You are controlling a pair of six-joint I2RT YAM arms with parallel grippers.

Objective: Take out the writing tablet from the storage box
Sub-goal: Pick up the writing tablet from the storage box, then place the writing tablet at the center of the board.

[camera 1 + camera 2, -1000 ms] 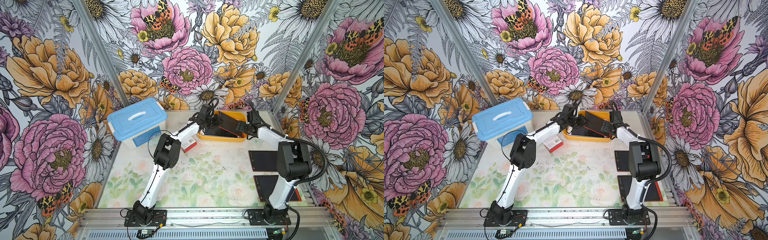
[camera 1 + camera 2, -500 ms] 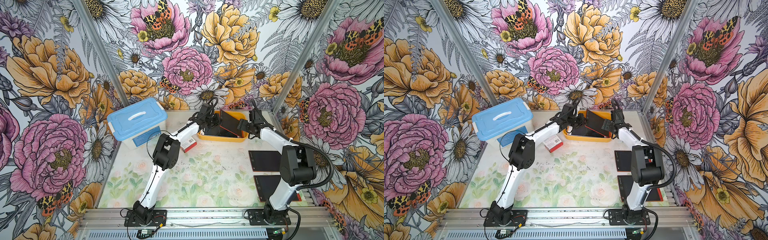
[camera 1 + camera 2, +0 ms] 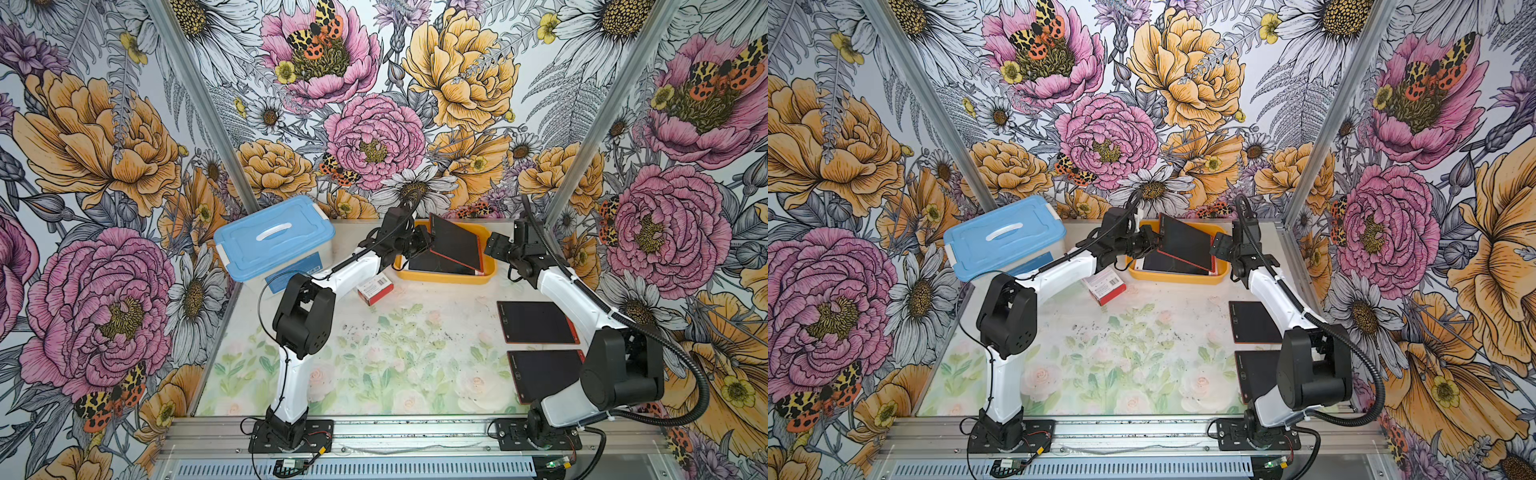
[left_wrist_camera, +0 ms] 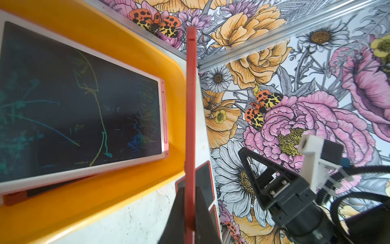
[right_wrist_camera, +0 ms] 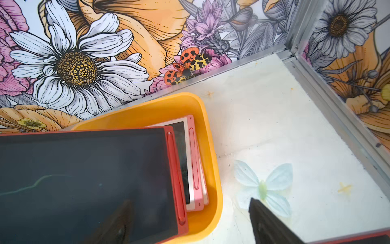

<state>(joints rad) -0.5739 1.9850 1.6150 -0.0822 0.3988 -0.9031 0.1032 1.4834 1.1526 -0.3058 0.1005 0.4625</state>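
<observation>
Floral tabletop (image 3: 374, 353): left gripper (image 3: 427, 241) now tight on tilted writing tablet (image 3: 457, 243)

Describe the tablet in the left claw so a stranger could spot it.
Find the yellow box at the table's back edge. Over it a red-framed tablet tilts up, pinched at one edge by the left claw. It alone is tilted; the other tablets lie flat in the box or on the table.

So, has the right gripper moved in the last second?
Yes, slightly. In both top views the right gripper has drawn back to the right, off the lifted writing tablet, and is now by the storage box's right-hand rim, jaws open.
</observation>
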